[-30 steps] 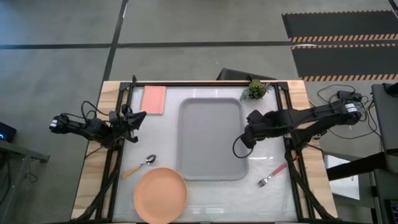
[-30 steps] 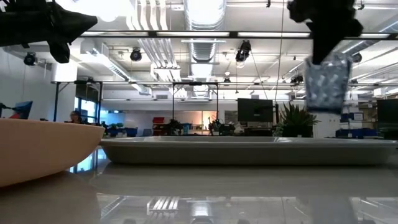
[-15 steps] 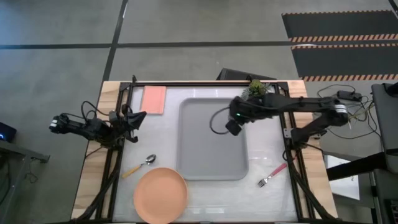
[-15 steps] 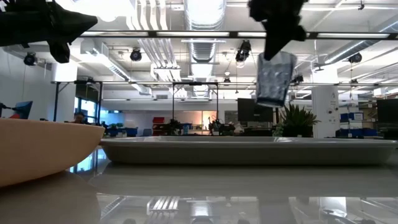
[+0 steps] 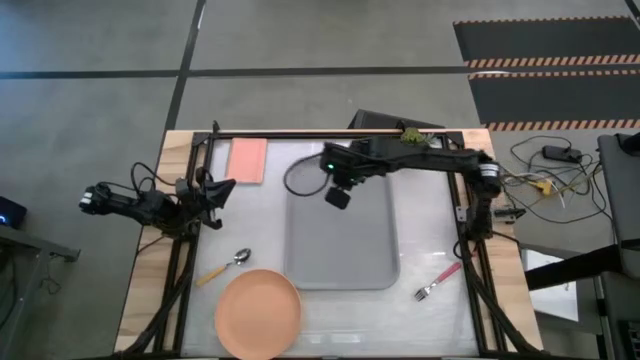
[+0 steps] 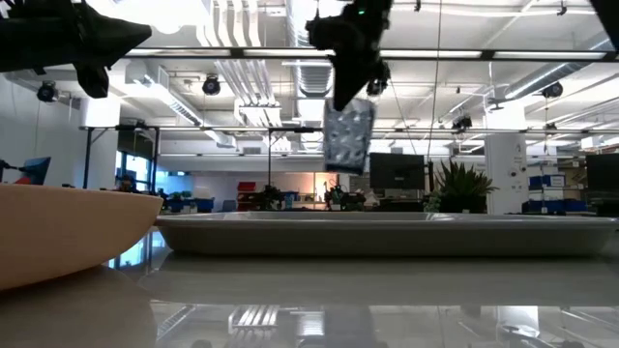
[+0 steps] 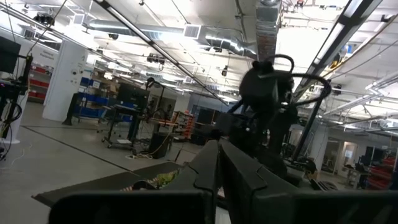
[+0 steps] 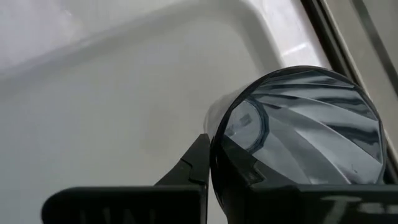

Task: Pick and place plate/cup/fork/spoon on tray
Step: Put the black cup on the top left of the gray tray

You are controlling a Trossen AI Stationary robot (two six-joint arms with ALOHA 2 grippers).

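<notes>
My right gripper (image 5: 340, 183) is shut on the dark grey-blue cup (image 5: 339, 197) and holds it in the air over the far middle part of the light grey tray (image 5: 370, 255). In the low view the cup (image 6: 348, 135) hangs well above the tray's rim (image 6: 387, 235). My left gripper (image 5: 220, 188) waits shut and empty at the table's left side. The salmon-orange plate (image 5: 258, 313) lies flat at the near left. The spoon (image 5: 225, 266) lies beside it. The fork (image 5: 438, 280) lies right of the tray. My right gripper holds the cup by its rim wall (image 8: 214, 134). One finger (image 8: 198, 163) lies outside the wall and the other seems to be inside the mouth. The fingers come from above, pointing down. The cup hangs below them, slightly tilted, clear of the tray.
A pink rectangular pad (image 5: 248, 160) lies at the far left of the tray. A small green plant (image 5: 410, 140) stands at the far right corner. Black frame rails run along the table's left and right sides.
My right gripper has carried the cup toward the table's left and far edges, from beside the tray's right rim to above its far middle part. The cup stays lifted clear, hanging below the fingers.
</notes>
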